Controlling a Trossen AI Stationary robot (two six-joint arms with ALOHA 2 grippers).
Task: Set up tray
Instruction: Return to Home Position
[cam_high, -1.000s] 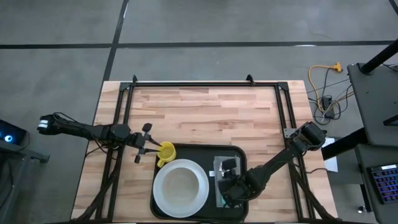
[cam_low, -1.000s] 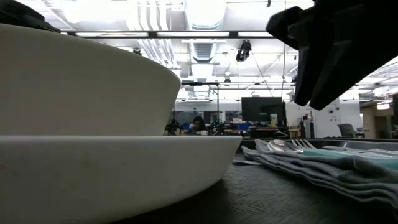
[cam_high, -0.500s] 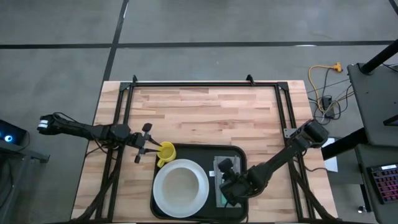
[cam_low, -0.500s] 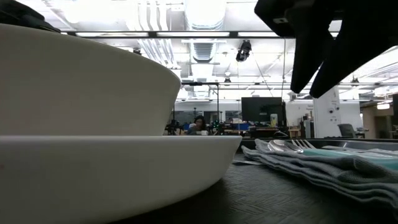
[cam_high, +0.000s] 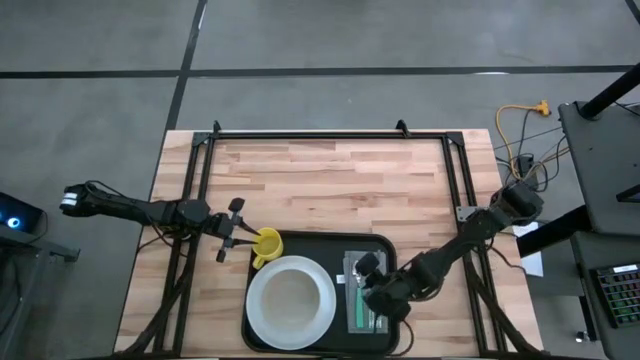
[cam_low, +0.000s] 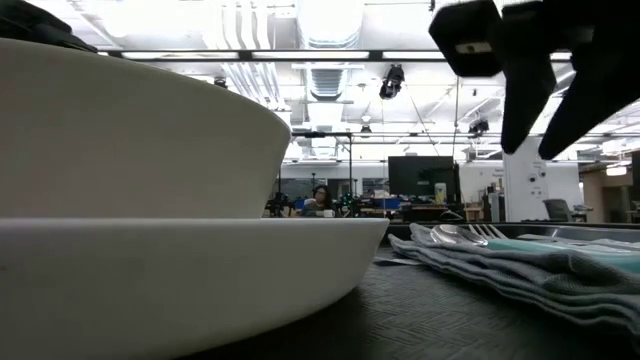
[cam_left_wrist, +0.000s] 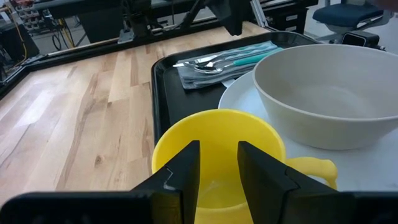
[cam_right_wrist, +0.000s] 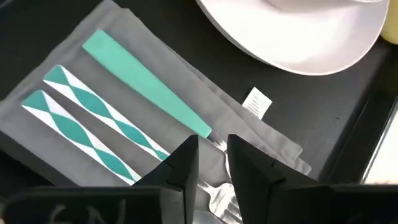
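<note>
High view: a black tray (cam_high: 318, 243) lies at 6 o'clock on the wooden tabletop (cam_high: 320, 180). A white plate (cam_high: 258, 325) carrying a white bowl (cam_high: 292, 298) fills the tray's 9 o'clock side. A grey napkin (cam_high: 350, 275) with cutlery lies at the plate's 3 o'clock. A yellow cup (cam_high: 267, 243) stands in the tray's 11 o'clock corner. The left pincer (cam_high: 236, 236) sits just at the cup's 9 o'clock. The right pincer (cam_high: 372, 285) hangs over the napkin.

Low view: bowl and plate loom close at 9 o'clock. The folded napkin lies at 4 o'clock, with metal cutlery tips (cam_low: 462, 235) resting on it. The right pincer shows dark at 1 o'clock, well above the napkin.

Left wrist view: the left pincer's fingers stand slightly apart, pinching nothing, with the cup just beyond them.

Right wrist view: the right pincer's fingers keep a narrow gap and grip nothing. Below them the napkin bears a plain teal handle (cam_right_wrist: 146, 87) and two patterned handles (cam_right_wrist: 99, 118) side by side.
</note>
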